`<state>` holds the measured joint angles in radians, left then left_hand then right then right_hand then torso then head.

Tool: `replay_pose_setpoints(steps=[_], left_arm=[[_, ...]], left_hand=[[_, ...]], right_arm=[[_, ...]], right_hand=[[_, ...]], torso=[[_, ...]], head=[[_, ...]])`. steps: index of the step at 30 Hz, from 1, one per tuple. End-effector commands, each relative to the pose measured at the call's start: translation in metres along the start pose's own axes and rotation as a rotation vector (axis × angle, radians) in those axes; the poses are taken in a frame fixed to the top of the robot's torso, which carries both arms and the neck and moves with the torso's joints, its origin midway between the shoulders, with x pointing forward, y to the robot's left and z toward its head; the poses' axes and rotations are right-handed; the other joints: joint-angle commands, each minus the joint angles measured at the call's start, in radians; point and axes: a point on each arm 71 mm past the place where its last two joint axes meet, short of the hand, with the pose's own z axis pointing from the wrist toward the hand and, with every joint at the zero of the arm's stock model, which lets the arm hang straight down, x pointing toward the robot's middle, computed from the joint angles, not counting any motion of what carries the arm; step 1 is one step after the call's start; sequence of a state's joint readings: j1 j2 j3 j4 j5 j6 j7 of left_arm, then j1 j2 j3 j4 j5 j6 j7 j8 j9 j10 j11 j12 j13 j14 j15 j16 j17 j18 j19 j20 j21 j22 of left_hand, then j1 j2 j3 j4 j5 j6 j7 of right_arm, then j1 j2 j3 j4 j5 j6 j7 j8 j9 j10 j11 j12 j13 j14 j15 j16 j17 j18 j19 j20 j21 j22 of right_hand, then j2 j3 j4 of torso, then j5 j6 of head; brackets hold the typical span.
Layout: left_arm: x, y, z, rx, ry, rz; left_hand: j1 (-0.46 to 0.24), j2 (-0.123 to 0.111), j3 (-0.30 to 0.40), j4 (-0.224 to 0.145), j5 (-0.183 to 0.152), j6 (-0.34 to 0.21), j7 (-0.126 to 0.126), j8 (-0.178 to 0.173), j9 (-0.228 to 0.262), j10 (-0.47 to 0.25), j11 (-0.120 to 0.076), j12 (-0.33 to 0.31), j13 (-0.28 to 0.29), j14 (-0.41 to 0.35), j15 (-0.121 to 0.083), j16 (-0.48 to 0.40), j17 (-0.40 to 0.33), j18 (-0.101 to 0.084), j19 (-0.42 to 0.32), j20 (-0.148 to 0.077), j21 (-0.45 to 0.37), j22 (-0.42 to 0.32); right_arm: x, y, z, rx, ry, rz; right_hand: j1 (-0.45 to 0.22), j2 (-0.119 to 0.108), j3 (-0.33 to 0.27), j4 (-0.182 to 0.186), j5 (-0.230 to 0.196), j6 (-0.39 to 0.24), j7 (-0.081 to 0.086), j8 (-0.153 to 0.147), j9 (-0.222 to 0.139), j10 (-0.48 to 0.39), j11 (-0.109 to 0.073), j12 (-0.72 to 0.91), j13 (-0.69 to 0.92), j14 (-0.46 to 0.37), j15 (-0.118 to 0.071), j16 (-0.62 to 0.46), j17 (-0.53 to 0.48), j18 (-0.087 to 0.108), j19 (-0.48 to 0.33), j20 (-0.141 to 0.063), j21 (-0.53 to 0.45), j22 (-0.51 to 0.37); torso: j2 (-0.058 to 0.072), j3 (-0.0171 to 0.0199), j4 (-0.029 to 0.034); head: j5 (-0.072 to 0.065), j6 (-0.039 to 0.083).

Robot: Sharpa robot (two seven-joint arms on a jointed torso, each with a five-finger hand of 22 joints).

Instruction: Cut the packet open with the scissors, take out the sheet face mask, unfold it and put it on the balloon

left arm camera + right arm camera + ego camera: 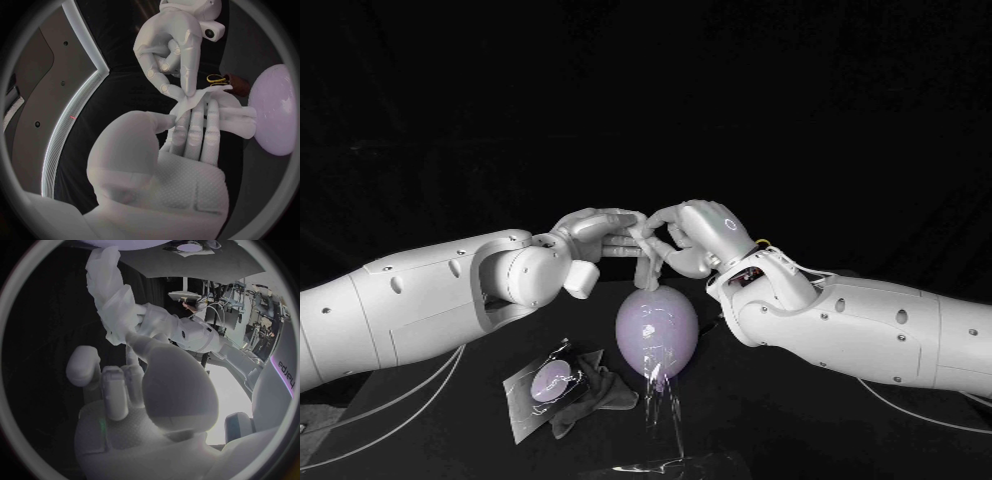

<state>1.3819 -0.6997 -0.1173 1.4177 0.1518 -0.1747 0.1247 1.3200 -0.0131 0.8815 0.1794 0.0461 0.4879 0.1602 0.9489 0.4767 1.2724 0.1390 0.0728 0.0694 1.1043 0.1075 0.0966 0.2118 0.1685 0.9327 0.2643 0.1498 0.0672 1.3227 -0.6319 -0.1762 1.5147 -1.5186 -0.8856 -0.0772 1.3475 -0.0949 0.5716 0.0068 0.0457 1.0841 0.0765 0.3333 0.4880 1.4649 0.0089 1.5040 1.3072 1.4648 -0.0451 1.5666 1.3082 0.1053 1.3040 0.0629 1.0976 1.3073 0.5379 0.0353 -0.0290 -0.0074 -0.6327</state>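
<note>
1. The left hand (596, 232) and right hand (682, 232) met above the balloon (656, 330). The left pinched the sheet face mask (646, 268) between thumb and fingers, and the right nipped its edge with its fingertips.
2. The mask was bunched into a twisted strand, hanging toward 6 o'clock onto the balloon's top.
3. Unfolding looked like the step in hand. It would likely go best with the hands drawn slowly apart toward 9 and 3 o'clock, each pinch on a separate layer, or the sheet might tear or slip.
4. The packet (548, 385) lay on the table at 8 o'clock from the balloon.
</note>
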Motion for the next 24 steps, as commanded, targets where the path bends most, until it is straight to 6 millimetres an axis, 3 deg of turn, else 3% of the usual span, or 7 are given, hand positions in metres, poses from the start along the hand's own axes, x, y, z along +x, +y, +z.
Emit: replay_pose_setpoints(steps=[1, 18, 24], left_arm=[[0.002, -0.004, 0.001, 0.024, 0.013, 0.000], [-0.001, -0.004, 0.001, 0.028, 0.005, 0.001], [-0.002, -0.004, 0.001, 0.028, 0.006, 0.001]], left_hand=[[0.002, 0.000, 0.001, -0.007, 0.003, 0.008, 0.050, 0.045, 0.081, 0.004, 0.000, 0.005, -0.002, 0.006, 0.001, 0.002, 0.001, 0.016, -0.001, 0.001, -0.002, 0.001], [0.003, 0.000, 0.002, -0.008, 0.003, 0.009, 0.050, 0.045, 0.081, 0.004, 0.000, 0.004, -0.003, 0.006, 0.001, 0.002, 0.000, 0.015, -0.002, 0.002, -0.003, 0.001], [0.003, 0.000, 0.002, -0.008, 0.003, 0.009, 0.050, 0.045, 0.081, 0.004, 0.000, 0.004, -0.003, 0.006, 0.001, 0.002, 0.000, 0.015, -0.002, 0.002, -0.003, 0.001]], right_arm=[[0.002, 0.004, -0.003, -0.013, 0.038, 0.007], [0.002, 0.026, -0.025, -0.056, 0.125, 0.104], [-0.005, 0.020, -0.027, -0.029, 0.047, 0.123]], right_hand=[[-0.002, -0.014, 0.008, 0.000, 0.003, 0.005, -0.002, 0.008, 0.012, 0.080, -0.009, 0.005, 0.217, 0.106, -0.008, 0.004, 0.263, -0.005, 0.008, -0.001, 0.008, 0.029], [-0.007, -0.017, 0.012, 0.001, 0.003, 0.000, -0.003, 0.014, 0.018, 0.077, -0.010, -0.001, 0.213, 0.106, -0.010, 0.004, 0.263, -0.002, 0.002, -0.003, -0.004, 0.025], [-0.054, -0.043, -0.027, 0.032, 0.002, -0.086, 0.027, -0.035, 0.003, 0.050, 0.014, -0.058, 0.174, 0.092, 0.007, -0.014, 0.225, 0.006, -0.037, 0.004, -0.068, -0.003]], torso=[[0.000, 0.0000, -0.0004], [0.000, 0.0006, -0.0005], [0.001, -0.0003, 0.0002]], head=[[0.001, -0.001], [0.001, 0.001], [0.002, 0.004]])
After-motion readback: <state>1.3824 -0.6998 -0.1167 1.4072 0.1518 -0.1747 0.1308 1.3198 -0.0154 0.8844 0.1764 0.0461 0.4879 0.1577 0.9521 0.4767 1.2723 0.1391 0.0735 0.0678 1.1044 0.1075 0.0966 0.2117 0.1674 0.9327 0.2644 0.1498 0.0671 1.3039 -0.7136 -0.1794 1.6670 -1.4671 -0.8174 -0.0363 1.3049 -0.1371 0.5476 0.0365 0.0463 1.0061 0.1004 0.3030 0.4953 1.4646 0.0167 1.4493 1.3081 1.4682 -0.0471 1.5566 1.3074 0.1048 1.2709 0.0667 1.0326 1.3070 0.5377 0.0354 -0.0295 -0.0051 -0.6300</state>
